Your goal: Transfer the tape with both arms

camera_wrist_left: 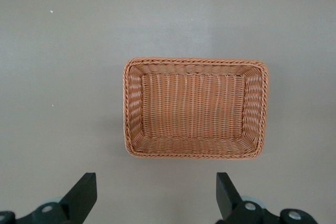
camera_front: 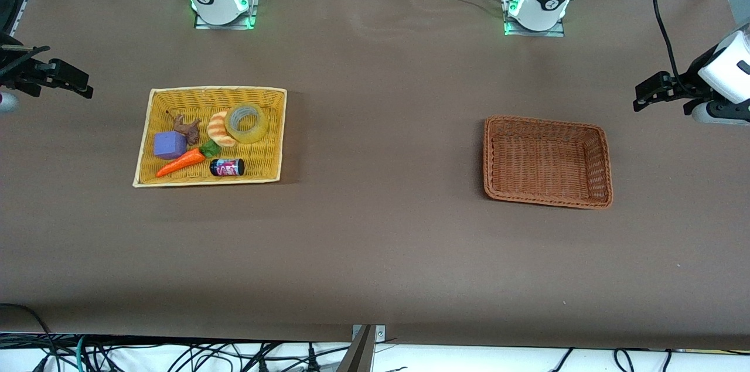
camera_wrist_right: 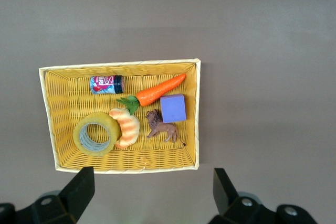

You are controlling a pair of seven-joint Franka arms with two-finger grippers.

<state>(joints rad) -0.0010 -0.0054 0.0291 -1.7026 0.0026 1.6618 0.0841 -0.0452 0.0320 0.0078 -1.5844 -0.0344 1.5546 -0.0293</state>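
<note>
The tape (camera_front: 246, 122), a yellowish translucent ring with a grey core, lies flat in the yellow wicker tray (camera_front: 217, 89) toward the right arm's end of the table, touching a striped croissant toy (camera_front: 219, 128). It also shows in the right wrist view (camera_wrist_right: 95, 137). My right gripper (camera_front: 82, 86) is open and empty, held high off the table's end; its wrist view (camera_wrist_right: 152, 195) looks down on the tray (camera_wrist_right: 121, 64). My left gripper (camera_front: 640, 103) is open and empty, held high at the left arm's end; its wrist view (camera_wrist_left: 156, 198) looks down on a brown basket (camera_wrist_left: 194, 61).
The brown wicker basket (camera_front: 548, 123) stands empty toward the left arm's end. The tray also holds a purple cube (camera_front: 169, 144), a brown lion toy (camera_front: 186, 128), a toy carrot (camera_front: 183, 163) and a small dark can (camera_front: 227, 167).
</note>
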